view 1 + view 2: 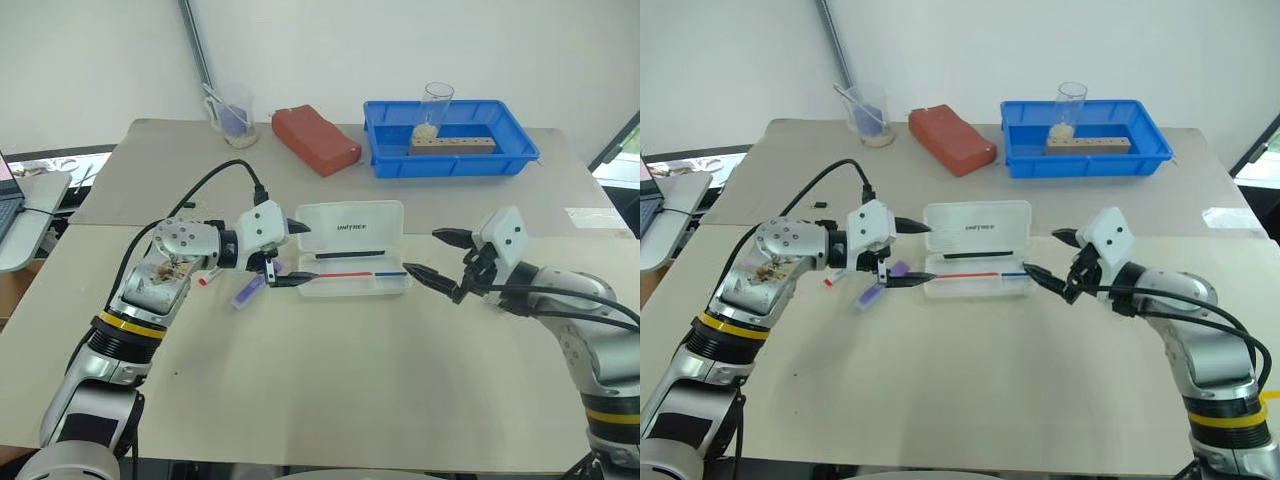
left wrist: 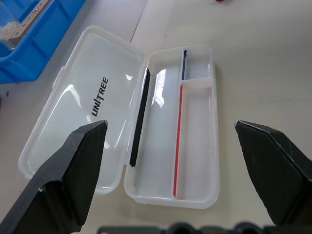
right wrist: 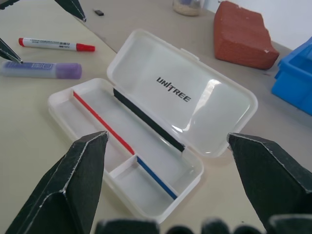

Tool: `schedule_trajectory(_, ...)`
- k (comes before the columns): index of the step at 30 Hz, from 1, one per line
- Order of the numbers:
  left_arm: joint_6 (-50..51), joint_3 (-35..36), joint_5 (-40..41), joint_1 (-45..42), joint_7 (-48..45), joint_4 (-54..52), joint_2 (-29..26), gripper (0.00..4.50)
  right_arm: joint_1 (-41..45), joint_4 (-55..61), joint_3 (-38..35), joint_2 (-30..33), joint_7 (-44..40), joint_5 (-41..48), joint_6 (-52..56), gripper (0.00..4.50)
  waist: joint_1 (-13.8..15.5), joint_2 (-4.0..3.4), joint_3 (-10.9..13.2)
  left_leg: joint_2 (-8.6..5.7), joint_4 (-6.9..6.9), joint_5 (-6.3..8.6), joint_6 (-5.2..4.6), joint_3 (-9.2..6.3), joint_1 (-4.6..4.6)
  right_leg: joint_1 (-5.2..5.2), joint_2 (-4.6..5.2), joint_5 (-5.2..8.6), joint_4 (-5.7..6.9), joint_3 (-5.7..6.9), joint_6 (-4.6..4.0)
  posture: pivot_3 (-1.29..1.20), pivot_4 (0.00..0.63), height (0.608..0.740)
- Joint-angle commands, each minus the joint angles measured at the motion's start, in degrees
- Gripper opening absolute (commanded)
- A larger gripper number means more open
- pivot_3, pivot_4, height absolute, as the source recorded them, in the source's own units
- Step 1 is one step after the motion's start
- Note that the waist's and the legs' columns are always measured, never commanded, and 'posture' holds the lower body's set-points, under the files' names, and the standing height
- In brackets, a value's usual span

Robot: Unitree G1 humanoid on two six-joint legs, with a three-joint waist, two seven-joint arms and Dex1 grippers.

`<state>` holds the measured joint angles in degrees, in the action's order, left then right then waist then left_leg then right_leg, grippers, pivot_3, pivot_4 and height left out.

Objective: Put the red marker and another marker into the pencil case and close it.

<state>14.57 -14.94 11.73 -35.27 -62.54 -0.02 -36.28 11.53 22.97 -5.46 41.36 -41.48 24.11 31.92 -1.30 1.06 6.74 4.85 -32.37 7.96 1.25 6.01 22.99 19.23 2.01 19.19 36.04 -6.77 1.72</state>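
Pencil case (image 1: 352, 245) lies open mid-table, lid flat toward 12 o'clock. Red marker (image 3: 56, 45) and purple marker (image 3: 41, 69) lie on the table at its 9 o'clock. Left gripper (image 1: 288, 254) and right gripper (image 1: 440, 258) flank the case, both spread wide, empty

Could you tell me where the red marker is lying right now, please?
The red marker lies on the table outside the open pencil case, on the robot's left of it, beside the purple marker.

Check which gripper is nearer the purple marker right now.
Left. The left gripper hovers open right beside the purple marker, at the open pencil case's left end. The right gripper, also open, sits past the case's far end.
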Motion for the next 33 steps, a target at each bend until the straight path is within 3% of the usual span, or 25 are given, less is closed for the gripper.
schedule_trajectory(1, -0.9, -1.5, -0.7, 0.7, -0.8, -1.4, 1.4, 4.45, -0.9, 3.6, -0.8, 0.5, -0.4, 1.6, 1.3, 4.32, 0.3, 0.0, 0.0, 0.0, -0.06, 0.03, -0.05, -0.01, 0.03, 0.0, 0.0, 0.0, 0.0, 0.01, 0.0, 0.0, 0.15, 0.74)
schedule_trajectory(7, -4.0, -8.1, -8.6, 1.6, 1.5, 2.3, 5.0, 4.45, -3.0, 6.6, -0.3, 2.8, -3.5, 3.2, 3.2, 4.32, 0.8, -0.04, 0.0, -0.05, -0.38, 0.12, -0.22, -0.22, 0.29, -0.02, 0.06, -0.01, 0.0, 0.22, 0.03, 0.0, 0.15, 0.74)
schedule_trajectory(12, -5.5, -10.1, -10.7, 2.2, 1.5, 6.6, 8.0, 4.45, -3.7, 8.0, -0.2, 3.0, -3.5, 2.8, 3.5, 4.32, 0.5, -0.02, 0.0, -0.14, -0.38, 0.14, -0.27, -0.54, 0.34, -0.01, 0.02, -0.01, -0.01, 0.26, 0.03, 0.0, 0.15, 0.74)
schedule_trajectory(15, -6.5, -10.2, -11.2, 1.8, 0.9, 8.5, 8.6, 3.7, -3.6, 7.8, -0.1, 2.8, -3.3, 2.5, 3.4, 4.32, 0.4, -0.01, 0.0, -0.14, -0.38, 0.15, -0.28, -0.64, 0.35, 0.0, -0.03, -0.01, -0.01, 0.26, 0.02, 0.0, 0.15, 0.74)
schedule_trajectory(22, -7.8, -10.2, -12.7, 1.6, 0.7, 11.3, 9.4, 0.27, -3.6, 7.2, 0.1, 2.3, -3.0, 1.9, 2.4, 4.32, 0.6, -0.02, 0.0, -0.16, -0.39, 0.15, -0.28, -0.68, 0.35, -0.03, -0.03, -0.01, -0.01, 0.3, 0.02, 0.0, 0.15, 0.74)
schedule_trajectory(23, -8.0, -10.2, -12.8, 1.6, 0.7, 11.6, 9.4, 0.05, -3.6, 7.1, 0.2, 2.3, -3.1, 1.7, 2.3, 4.32, 0.6, -0.02, 0.0, -0.16, -0.4, 0.15, -0.28, -0.69, 0.36, -0.03, -0.02, -0.01, 0.0, 0.31, 0.02, 0.0, 0.15, 0.74)
schedule_trajectory(27, -8.2, -9.6, -12.4, 1.8, 0.2, 11.3, 9.4, 0.05, -3.5, 7.4, 0.2, 2.1, -3.0, 2.0, 2.7, 4.32, 0.6, -0.02, 0.0, -0.16, -0.4, 0.15, -0.28, -0.73, 0.38, -0.03, -0.03, -0.01, 0.0, 0.33, 0.02, 0.0, 0.15, 0.74)
schedule_trajectory(33, -3.0, -9.1, -9.2, 5.6, -3.9, 2.1, 6.7, 0.05, -3.1, 8.0, -0.4, 3.5, -4.9, 3.4, 3.6, 4.32, 0.5, -0.09, -0.1, -0.16, -0.4, 0.15, -0.28, -0.74, 0.4, -0.02, -0.03, -0.01, 0.0, 0.35, 0.02, 0.0, 0.15, 0.74)
